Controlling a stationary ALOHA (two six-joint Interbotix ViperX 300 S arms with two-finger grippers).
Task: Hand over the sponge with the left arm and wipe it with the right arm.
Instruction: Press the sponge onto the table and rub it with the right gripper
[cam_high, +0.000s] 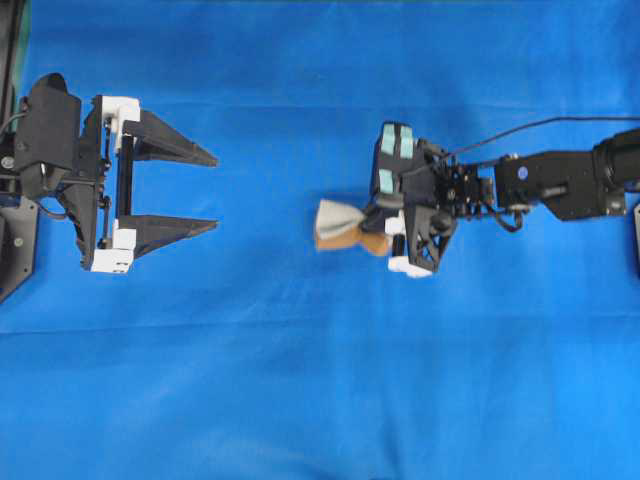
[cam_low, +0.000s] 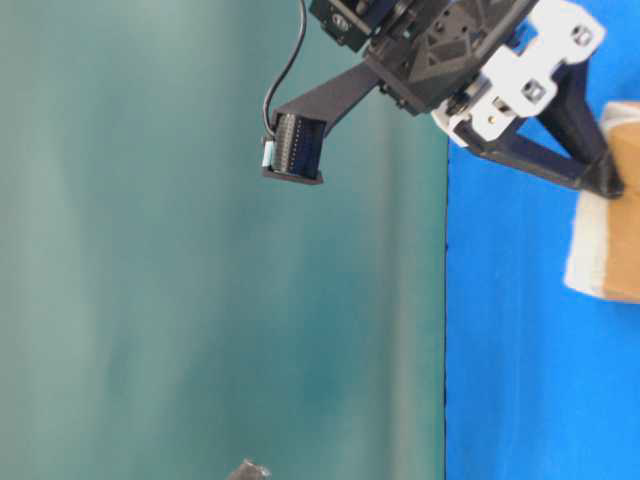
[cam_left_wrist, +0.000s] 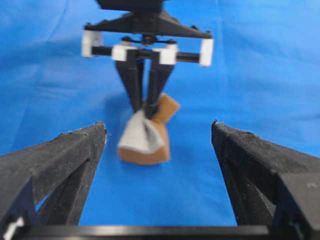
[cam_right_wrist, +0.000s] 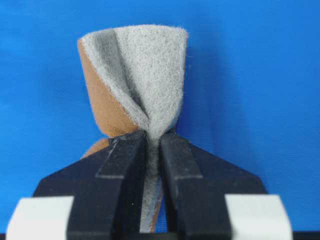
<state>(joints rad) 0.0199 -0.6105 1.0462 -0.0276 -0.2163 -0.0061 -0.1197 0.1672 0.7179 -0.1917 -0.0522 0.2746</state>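
The sponge (cam_high: 338, 225), grey-white on one face and orange-brown on the other, is pinched and folded at its middle by my right gripper (cam_high: 380, 228), which is shut on it. In the right wrist view the sponge (cam_right_wrist: 145, 80) fans out beyond the right gripper (cam_right_wrist: 154, 137). My left gripper (cam_high: 215, 192) stands wide open at the far left, well apart from the sponge, with nothing between its jaws. From the left wrist the sponge (cam_left_wrist: 142, 140) shows ahead between the left fingers (cam_left_wrist: 82, 150), hanging from the right gripper (cam_left_wrist: 147, 107) low over the blue cloth.
A blue cloth (cam_high: 320, 380) covers the whole table. The right arm (cam_high: 560, 185) reaches in from the right edge with a cable above it. At table level, the right gripper's finger (cam_low: 590, 170) meets the sponge (cam_low: 605, 250) well in from the cloth's edge.
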